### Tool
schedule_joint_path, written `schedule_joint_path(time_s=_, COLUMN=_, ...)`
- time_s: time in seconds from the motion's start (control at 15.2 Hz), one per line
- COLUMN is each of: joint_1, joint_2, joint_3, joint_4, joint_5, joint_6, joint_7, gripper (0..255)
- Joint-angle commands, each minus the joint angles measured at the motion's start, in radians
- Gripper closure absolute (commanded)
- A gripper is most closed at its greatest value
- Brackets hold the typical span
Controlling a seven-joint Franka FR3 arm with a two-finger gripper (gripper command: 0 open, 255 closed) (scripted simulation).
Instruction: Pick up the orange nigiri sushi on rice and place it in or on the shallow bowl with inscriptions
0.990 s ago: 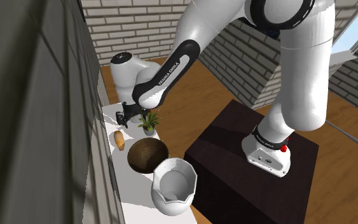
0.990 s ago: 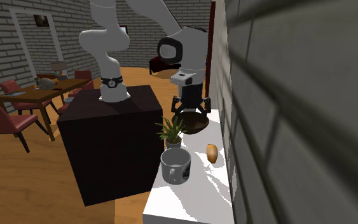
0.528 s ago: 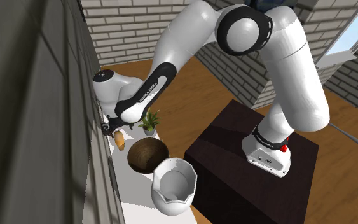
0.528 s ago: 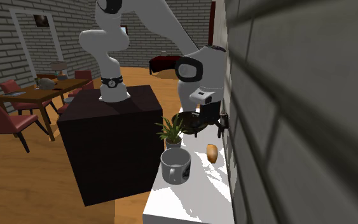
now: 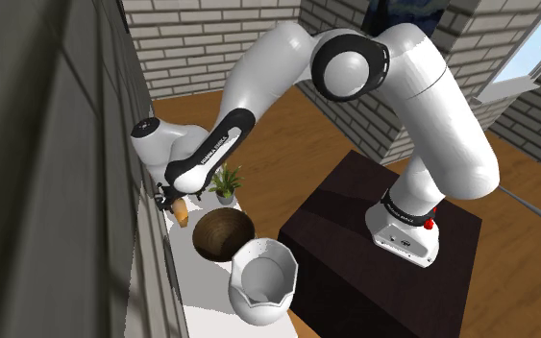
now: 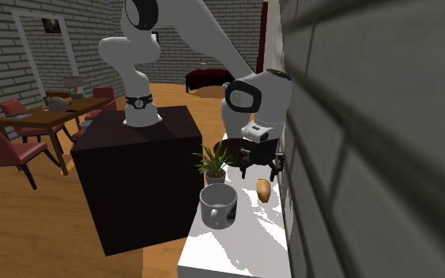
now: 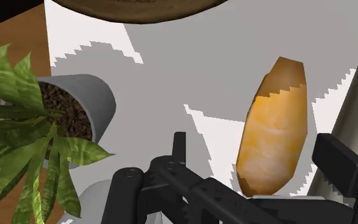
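Room: grey-white brick walls, wooden plank floor; a narrow white counter runs along a grey block wall; my dark box stand sits beside it.

Orange nigiri sushi: an elongated, rounded lump with a glossy orange surface paling toward one end; it lies flat on the counter close to the wall, well apart from the bowl.

Shallow bowl: round, dark brown, mottled matte surface; it stands between the sushi and a white faceted cup. A small potted plant, with thin green leaves in a grey pot of dark soil, stands just beside the bowl.

My gripper: matte black, jaws set wide; in the wrist view one finger stands on each side of the sushi, neither touching it; nothing is held.

Change from one second ago: the gripper was over the plant and bowl; it has since moved toward the wall and down, and now hangs directly above the sushi. Sushi, bowl, plant and cup have not shifted.
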Motion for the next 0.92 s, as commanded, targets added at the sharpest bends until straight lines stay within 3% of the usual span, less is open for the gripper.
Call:
schedule_joint_path(time_s=0.0, joint_1=-0.001, joint_2=0.064, joint_3=-0.002, joint_4=0.02, joint_5=-0.013, joint_6=0.135, joint_7=0.004, gripper=0)
schedule_joint_path(time_s=0.53, joint_1=-0.022, joint_2=0.069, joint_3=0.022, joint_4=0.022, joint_5=-0.045, joint_6=0.129, joint_7=0.021, gripper=0)
schedule_joint_path(time_s=0.59, joint_1=-0.026, joint_2=0.066, joint_3=0.02, joint_4=0.009, joint_5=-0.047, joint_6=0.139, joint_7=0.02, gripper=255)
schedule_joint_path(time_s=0.86, joint_1=-0.031, joint_2=0.073, joint_3=0.017, joint_4=0.01, joint_5=-0.049, joint_6=0.146, joint_7=0.016, gripper=255)
